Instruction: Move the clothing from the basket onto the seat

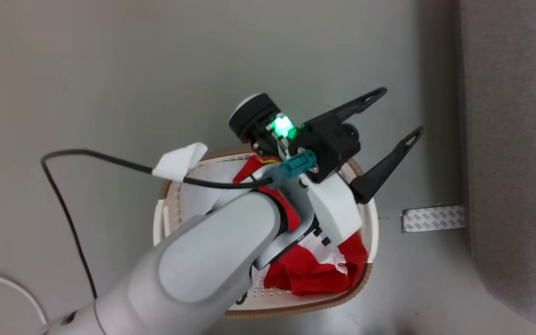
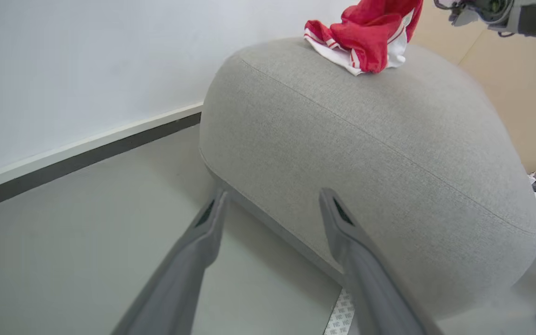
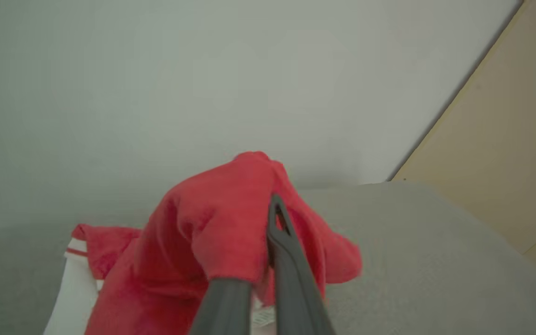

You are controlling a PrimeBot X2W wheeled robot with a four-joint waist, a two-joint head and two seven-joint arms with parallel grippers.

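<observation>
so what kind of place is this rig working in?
Probably a lab staged as a living room, judging by a grey fabric sofa, a laundry basket on a bare grey floor, and a tape strip stuck to that floor by the sofa.

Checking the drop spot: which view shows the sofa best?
Left wrist view: the sofa shows its rounded end and top. The head view has its edge at right; the right wrist view, part of its top.

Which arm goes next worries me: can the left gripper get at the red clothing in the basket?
Probably yes: the left gripper is open at the rim of the basket, whose clothing lies uncovered beneath that arm. Its fingers point toward the seat, so the wrist must tilt down.
</observation>
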